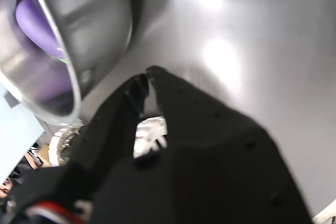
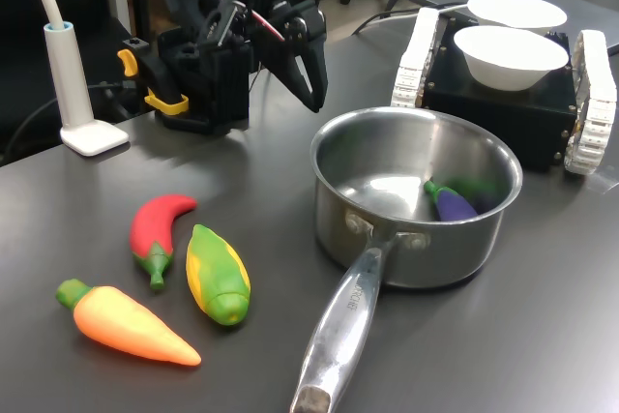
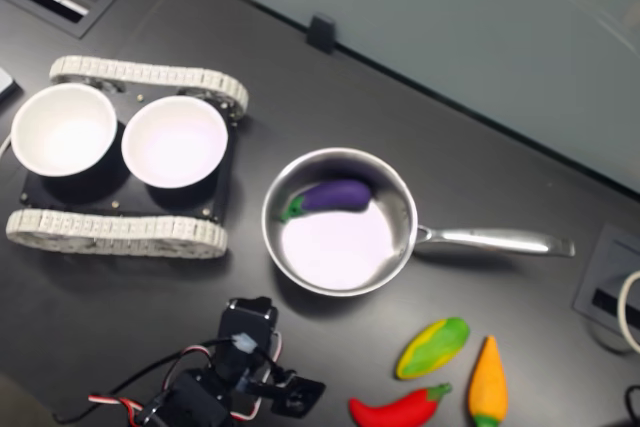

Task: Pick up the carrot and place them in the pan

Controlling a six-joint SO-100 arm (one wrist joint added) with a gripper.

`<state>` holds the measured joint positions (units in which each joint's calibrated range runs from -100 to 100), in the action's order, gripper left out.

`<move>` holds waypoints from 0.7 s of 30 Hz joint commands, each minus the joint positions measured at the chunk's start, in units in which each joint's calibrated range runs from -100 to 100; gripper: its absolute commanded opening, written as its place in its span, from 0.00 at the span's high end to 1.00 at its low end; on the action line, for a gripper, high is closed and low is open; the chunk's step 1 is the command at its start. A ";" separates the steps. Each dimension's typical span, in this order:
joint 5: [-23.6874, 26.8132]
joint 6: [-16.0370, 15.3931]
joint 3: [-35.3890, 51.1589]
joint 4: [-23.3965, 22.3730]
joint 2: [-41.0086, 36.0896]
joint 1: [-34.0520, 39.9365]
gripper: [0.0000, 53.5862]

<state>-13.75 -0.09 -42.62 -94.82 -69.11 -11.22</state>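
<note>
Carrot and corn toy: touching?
Apart. In the first exterior view a strip of dark table shows between the carrot and the corn toy; the second exterior view also shows a gap between them.

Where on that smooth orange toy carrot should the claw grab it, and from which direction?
Probably across the thick upper body of the smooth orange tapered toy carrot, just below its green stem cap, coming straight down from above. It lies flat on the table with clear space on both flanks, and the narrow tip would likely slip from the gripper.
</note>
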 commanded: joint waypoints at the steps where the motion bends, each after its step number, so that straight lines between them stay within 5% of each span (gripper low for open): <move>1: -1.22 -1.42 10.68 -2.37 3.95 -4.38 1.00; 21: -3.66 -7.64 37.58 -4.76 20.48 -22.04 1.00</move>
<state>-16.87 -6.43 -14.03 -99.07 -51.52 -30.58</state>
